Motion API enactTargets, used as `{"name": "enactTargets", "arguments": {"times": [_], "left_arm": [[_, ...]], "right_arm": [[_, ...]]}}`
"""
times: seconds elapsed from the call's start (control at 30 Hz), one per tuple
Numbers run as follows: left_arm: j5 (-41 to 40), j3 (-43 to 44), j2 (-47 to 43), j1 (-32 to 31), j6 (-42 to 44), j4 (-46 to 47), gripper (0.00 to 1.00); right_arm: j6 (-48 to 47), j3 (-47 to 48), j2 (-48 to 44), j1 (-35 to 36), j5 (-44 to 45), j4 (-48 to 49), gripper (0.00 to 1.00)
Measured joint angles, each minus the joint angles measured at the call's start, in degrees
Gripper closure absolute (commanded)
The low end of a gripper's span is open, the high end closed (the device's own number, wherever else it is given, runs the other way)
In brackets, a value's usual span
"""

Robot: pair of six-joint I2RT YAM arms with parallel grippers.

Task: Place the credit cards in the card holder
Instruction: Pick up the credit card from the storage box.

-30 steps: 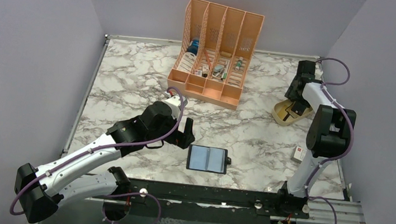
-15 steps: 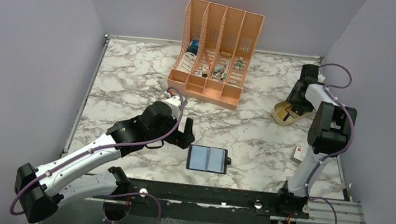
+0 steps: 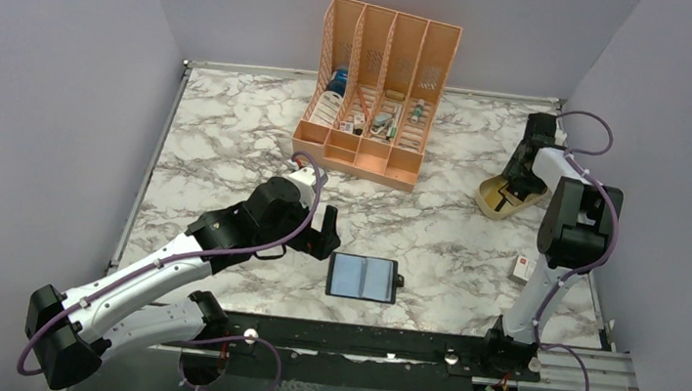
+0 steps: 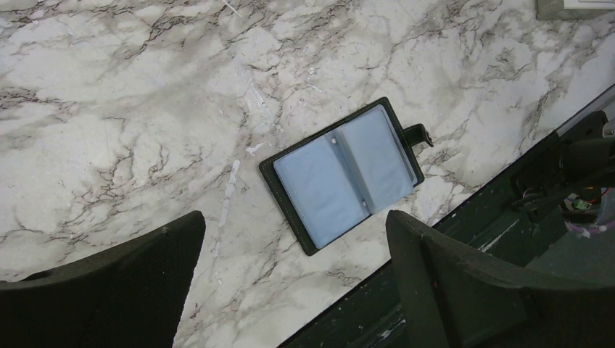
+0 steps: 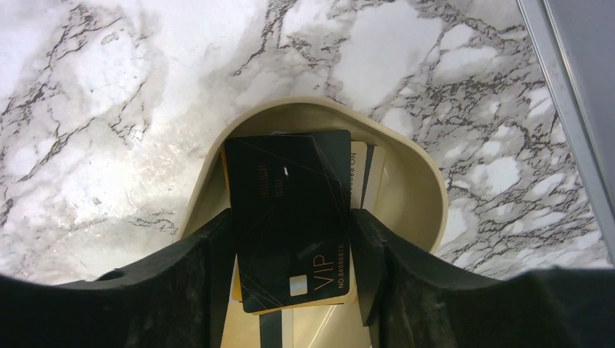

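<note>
At far right of the table (image 3: 231, 133), the right gripper (image 5: 292, 226) is down in the beige dish (image 5: 417, 181), 1 finger along each long edge of the black VIP card (image 5: 286, 181). That card lies on top of the other credit cards (image 5: 360, 174) stacked in the dish. Fingers look right at the card edges; cannot tell if they are pinching yet or just beside. Step in hand, as I judge it: pick up the top card only.

To do it well:
- squeeze evenly across the card's width so it doesn't bow or pop out
- lift straight up, clear of the dish wall
- check that no second card rides along

The card holder (image 4: 341, 177) lies open and flat near the front edge, pockets up, well apart from the dish. The left gripper (image 4: 294, 219) hovers beside it, fingers spread wide, holding nothing; it could pin the holder for insertion.
</note>
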Motion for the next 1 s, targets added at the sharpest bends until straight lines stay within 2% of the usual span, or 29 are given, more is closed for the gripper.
{"name": "enactTargets", "arguments": {"times": [0.07, 0.37, 0.8, 1.0], "left_arm": [[0.0, 0.0, 0.0, 0.0, 0.0, 0.0, 0.01], [0.0, 0.0, 0.0, 0.0, 0.0, 0.0, 0.01], [0.0, 0.0, 0.0, 0.0, 0.0, 0.0, 0.01], [0.0, 0.0, 0.0, 0.0, 0.0, 0.0, 0.01]], "right_arm": [[-0.4, 0.0, -0.2, 0.0, -0.3, 0.3, 0.52], [-1.1, -1.0, -1.9, 0.0, -1.9, 0.8, 0.54], [-1.7, -3.6, -4.9, 0.0, -4.3, 1.0, 0.75], [-2.1, -4.7, -6.3, 0.0, -5.5, 1.4, 0.73]]}}
